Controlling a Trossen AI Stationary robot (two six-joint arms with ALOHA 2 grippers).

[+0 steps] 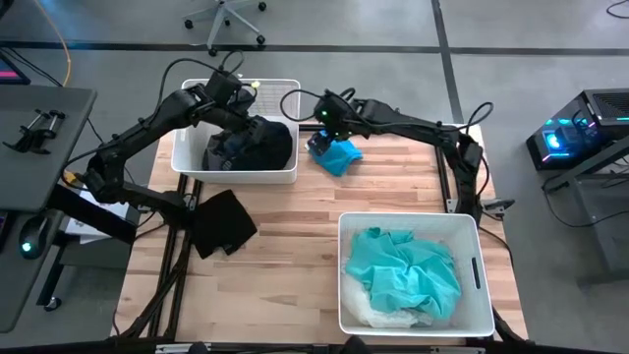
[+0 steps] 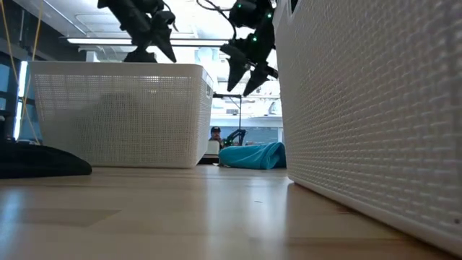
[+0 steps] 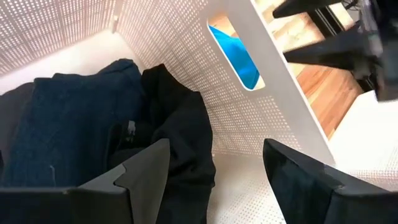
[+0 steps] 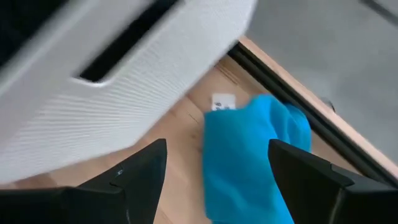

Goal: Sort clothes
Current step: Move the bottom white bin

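Right claw [image 1: 321, 125] above wooden table [image 1: 285, 275]

Two white bins stand on the bench: one upper left [image 1: 236, 169], one lower right [image 1: 413, 320]. One bright blue garment [image 1: 339, 155] and one black garment [image 1: 221, 221] lie outside them.

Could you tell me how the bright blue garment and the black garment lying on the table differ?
The bright blue garment is bunched beside the far bin, under the right gripper. The black garment lies flatter, near the table's left edge, with no gripper above it. Both still sit outside any bin.
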